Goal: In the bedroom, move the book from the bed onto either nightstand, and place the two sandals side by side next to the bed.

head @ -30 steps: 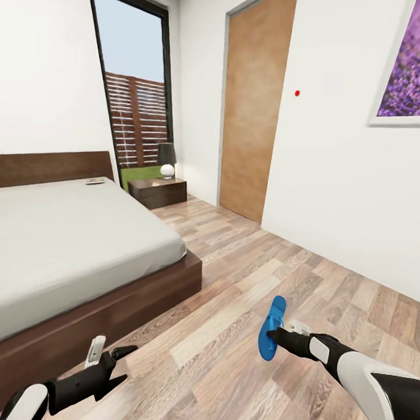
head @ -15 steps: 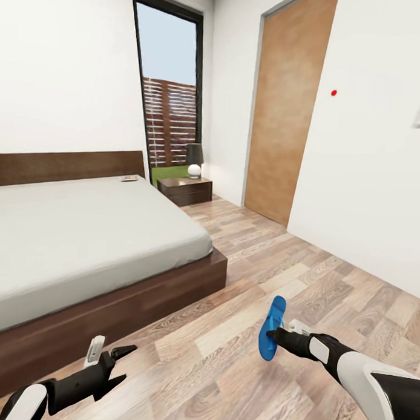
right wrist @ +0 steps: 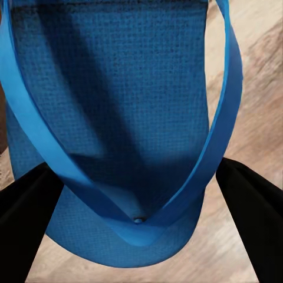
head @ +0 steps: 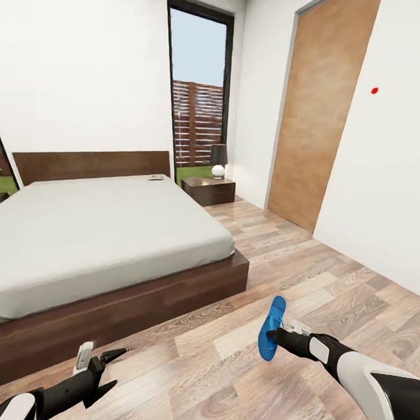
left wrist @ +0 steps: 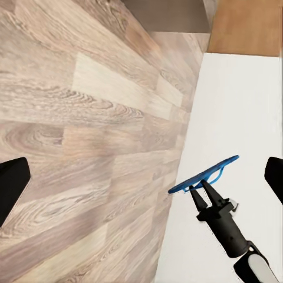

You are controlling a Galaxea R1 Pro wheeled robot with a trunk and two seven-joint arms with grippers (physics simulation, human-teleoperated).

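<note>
Head view takes in one bed (head: 112, 231), one nightstand (head: 209, 190) beside it carrying one lamp (head: 219, 160), and one small book (head: 155, 177) up by the headboard. One blue sandal (head: 272, 328) hangs above the floor, pinched in the right gripper (head: 272, 337); the left gripper (head: 101, 366) is spread wide, holding nothing.

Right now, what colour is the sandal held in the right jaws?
Bright blue sandal, strap included; the right wrist view shows it best.

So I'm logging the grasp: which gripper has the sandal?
The right gripper: it is shut on the blue sandal, held above the wood floor. The left gripper is open and empty.
</note>
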